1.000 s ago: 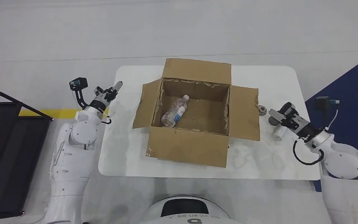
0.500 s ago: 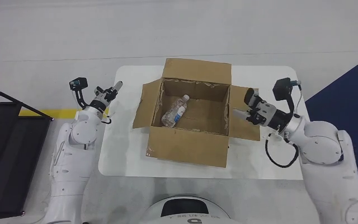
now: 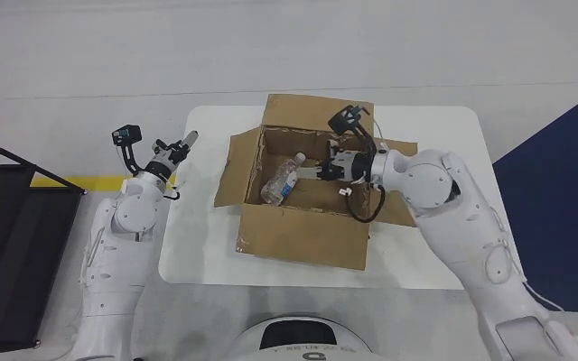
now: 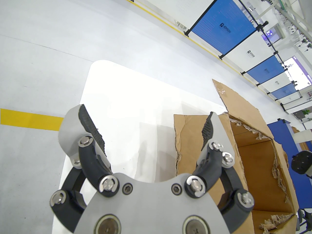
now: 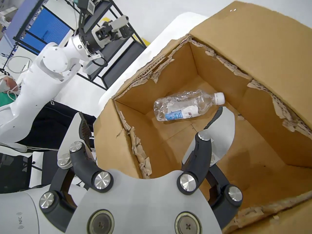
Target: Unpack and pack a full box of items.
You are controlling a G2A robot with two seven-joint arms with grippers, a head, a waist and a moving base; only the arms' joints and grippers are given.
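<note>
One open cardboard box (image 3: 302, 236) sits mid-way along a white bench (image 3: 433, 135), with its four flaps (image 3: 316, 113) folded outward. My right fingers (image 5: 225, 125) are spread wide and hold nothing. They hang over the box's opening, one fingertip above the box floor and the other over or just outside a side wall; I cannot tell which. One clear plastic bottle (image 5: 187, 107) with a white cap lies on its side on the box floor, just ahead of and below those fingertips. Its cap end is closest to the finger that is inside the box. My left fingers (image 4: 69, 125) are also wide apart and empty. They are off to the outer side of the box, with bare bench between them and the nearest flap just beyond one fingertip. I judge the step in hand to be lifting the bottle out. To do it well, I would turn the wrist so the fingers straddle the bottle across its width, near its middle. I would descend between the walls without clipping the torn cardboard edges. I would close gently, since the thin plastic looks crumpled and will likely give. Count: one box, one bottle, four flaps, two sets of fingers.
</note>
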